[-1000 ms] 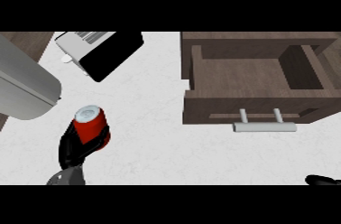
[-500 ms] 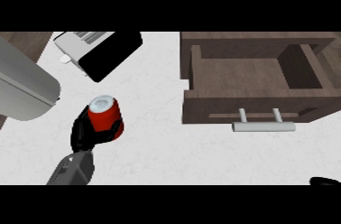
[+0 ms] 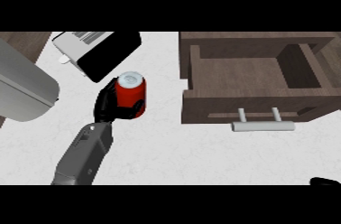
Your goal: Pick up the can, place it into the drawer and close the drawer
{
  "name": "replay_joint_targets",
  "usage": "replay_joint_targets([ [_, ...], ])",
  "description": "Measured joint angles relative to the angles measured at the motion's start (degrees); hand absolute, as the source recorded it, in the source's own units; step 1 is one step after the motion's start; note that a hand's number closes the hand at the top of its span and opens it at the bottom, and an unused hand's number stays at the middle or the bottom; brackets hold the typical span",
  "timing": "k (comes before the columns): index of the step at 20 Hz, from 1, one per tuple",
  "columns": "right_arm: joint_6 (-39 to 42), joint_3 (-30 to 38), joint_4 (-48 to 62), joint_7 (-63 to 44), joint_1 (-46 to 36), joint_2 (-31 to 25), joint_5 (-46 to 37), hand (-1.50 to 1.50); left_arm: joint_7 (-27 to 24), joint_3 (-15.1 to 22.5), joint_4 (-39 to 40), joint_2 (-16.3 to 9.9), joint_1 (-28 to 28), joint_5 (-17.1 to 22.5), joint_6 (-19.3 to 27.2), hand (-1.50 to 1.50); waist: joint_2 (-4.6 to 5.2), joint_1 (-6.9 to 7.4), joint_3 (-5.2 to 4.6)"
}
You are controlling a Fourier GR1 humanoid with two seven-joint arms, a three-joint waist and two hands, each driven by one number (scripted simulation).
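Note:
A red can [image 3: 131, 89] with a silver top is held upright above the white counter, left of centre in the head view. My left hand [image 3: 112, 106] is shut on it, black fingers curled round its lower body. The brown drawer [image 3: 200, 100] stands pulled out at the right, its inside bare, with a silver bar handle [image 3: 262, 126] on its front. The can is to the left of the drawer's left wall, apart from it. Only a dark sliver of my right hand [image 3: 325, 182] shows at the lower right edge.
A toaster [image 3: 100, 49] with a black side sits at the back left, just behind the can. A large grey rounded appliance [image 3: 23, 90] fills the left edge. White counter [image 3: 193, 155] spreads in front of the drawer.
My left hand has carried the can up the view and to the right, closer to the toaster and the open drawer. The drawer has not moved.

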State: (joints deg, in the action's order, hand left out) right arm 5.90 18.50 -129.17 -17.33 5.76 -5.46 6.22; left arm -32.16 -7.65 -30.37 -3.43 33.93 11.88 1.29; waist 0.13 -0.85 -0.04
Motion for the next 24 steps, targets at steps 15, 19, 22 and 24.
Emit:
replay_joint_targets([
  [15, -0.5, 0.9, 0.7, -0.2, -1.2, -0.6, -1.0, -1.5, 25.8, 8.1, -22.0, 3.0, 10.0, -2.0, 8.1, 1.5, -0.32, 0.79, 0.07],
  [19, -1.1, 0.1, 0.5, -1.4, -2.2, -0.6, -1.9, -1.5, 32.3, 10.4, -25.7, 3.0, 14.4, -1.1, 11.6, 1.5, -0.28, 0.61, 0.05],
  [22, -0.8, 0.4, 0.6, -1.2, -2.5, -0.8, -1.4, -1.5, 36.2, 11.8, -26.2, 3.2, 18.9, -1.3, 14.2, 1.5, -0.21, 0.37, 0.06],
  [24, -0.9, 0.2, 0.9, -0.6, -2.1, -0.4, -1.8, -1.5, 38.9, 13.6, -26.7, 3.3, 21.9, -1.0, 16.7, 1.5, -0.21, 0.21, 0.06],
])
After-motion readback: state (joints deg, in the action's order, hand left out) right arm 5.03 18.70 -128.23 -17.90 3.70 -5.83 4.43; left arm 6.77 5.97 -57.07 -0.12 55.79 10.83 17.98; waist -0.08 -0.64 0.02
